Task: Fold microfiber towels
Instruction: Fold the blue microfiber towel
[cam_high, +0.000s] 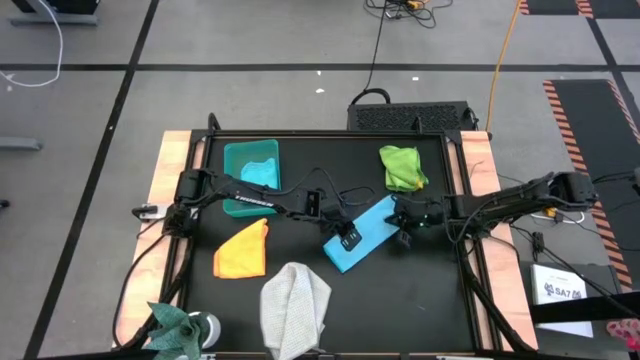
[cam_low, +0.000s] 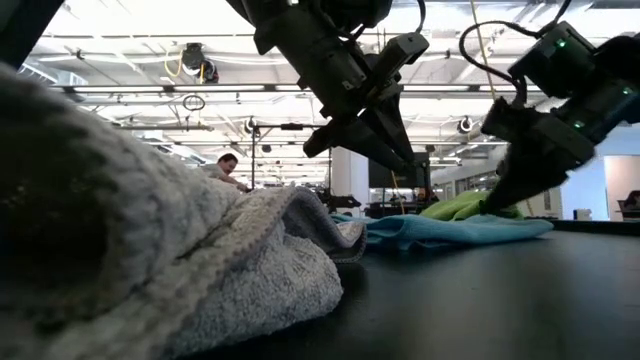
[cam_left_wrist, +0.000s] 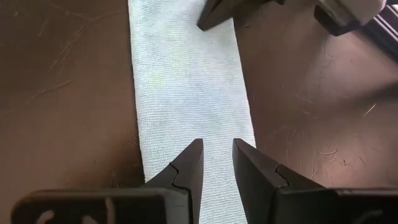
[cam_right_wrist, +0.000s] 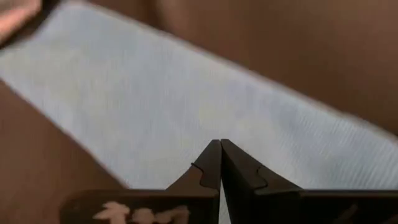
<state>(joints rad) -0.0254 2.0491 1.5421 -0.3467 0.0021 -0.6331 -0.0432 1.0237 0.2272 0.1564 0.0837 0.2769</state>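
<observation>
We observed, nearest the tabletop (cam_high: 440, 310) front edge, the light grey towel (cam_high: 295, 308), then the orange-yellow towel (cam_high: 242, 250). At centre lay the light blue towel (cam_high: 362, 235), folded into a strip: the left pincer (cam_high: 350, 240) stood over one end, released; the right pincer (cam_high: 402, 232), clenched, pressed the other. Farthest lay the lime green towel (cam_high: 402, 167).
</observation>
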